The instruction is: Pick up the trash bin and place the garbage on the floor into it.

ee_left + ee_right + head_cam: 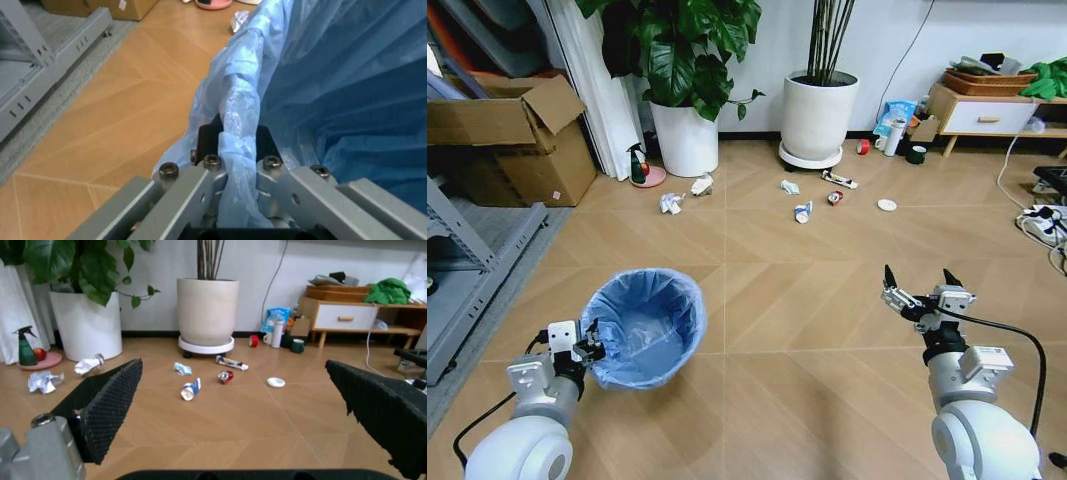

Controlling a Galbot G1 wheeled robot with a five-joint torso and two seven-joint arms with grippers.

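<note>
Nearest, left gripper (592, 347) clamped on the rim of the trash bin (645, 325), fingers (200, 182) pinching the blue bag folded over the edge, likely so the bin can be carried along toward the litter. Left arm low and bent, reaching forward from the near left corner; bin held upright off the floor (807, 300) just ahead of it. Right gripper (923, 284) held out at the near right, jaws spread wide and empty, pointing forward, probably ready for a pickup. Farther off, garbage (803, 211) scattered well apart from the bin: crumpled paper wads, a blue-and-white wrapper, a red-white piece, a thin tube, a white lid, all near the white plant pots (819, 115).
</note>
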